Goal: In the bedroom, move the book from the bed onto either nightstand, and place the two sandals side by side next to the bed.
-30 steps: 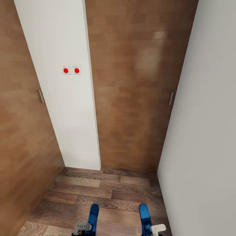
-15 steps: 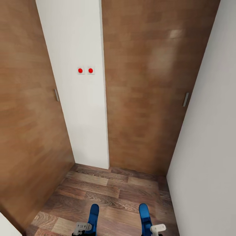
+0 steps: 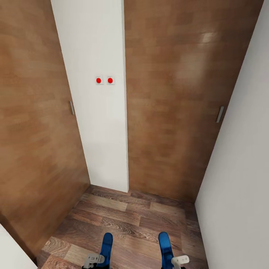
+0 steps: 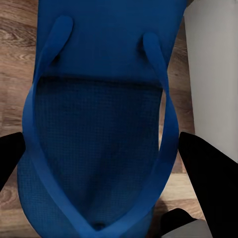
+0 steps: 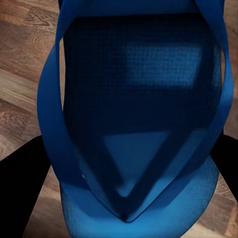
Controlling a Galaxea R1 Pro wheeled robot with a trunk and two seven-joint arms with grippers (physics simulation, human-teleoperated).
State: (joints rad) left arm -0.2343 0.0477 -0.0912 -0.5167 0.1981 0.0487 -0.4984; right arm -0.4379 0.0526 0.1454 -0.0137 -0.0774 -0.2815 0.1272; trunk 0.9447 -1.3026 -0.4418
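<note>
I hold one blue sandal in each hand. In the head view the left sandal [image 3: 107, 243] and the right sandal [image 3: 165, 244] stick up from the bottom edge over the plank floor. My left gripper [image 4: 101, 163] is shut on the left sandal [image 4: 99, 129], its black fingers [image 4: 210, 178] pressed against both sides. My right gripper [image 5: 131, 173] is shut on the right sandal [image 5: 141, 94], with a black finger [image 5: 20, 186] on either side of the sole. The book, the bed and the nightstand are out of view.
I face a narrow corner. A white wall strip [image 3: 99, 123] carries two red-buttoned switches [image 3: 104, 80]. Brown wooden doors with metal handles stand at the left [image 3: 33, 130] and straight ahead [image 3: 175, 112]. A white wall [image 3: 243, 179] closes the right side. Wood-plank floor [image 3: 123, 220] lies below.
The whole picture has slid to the right, so the camera has turned left. Both arms and the sandals keep the same place in the view.
</note>
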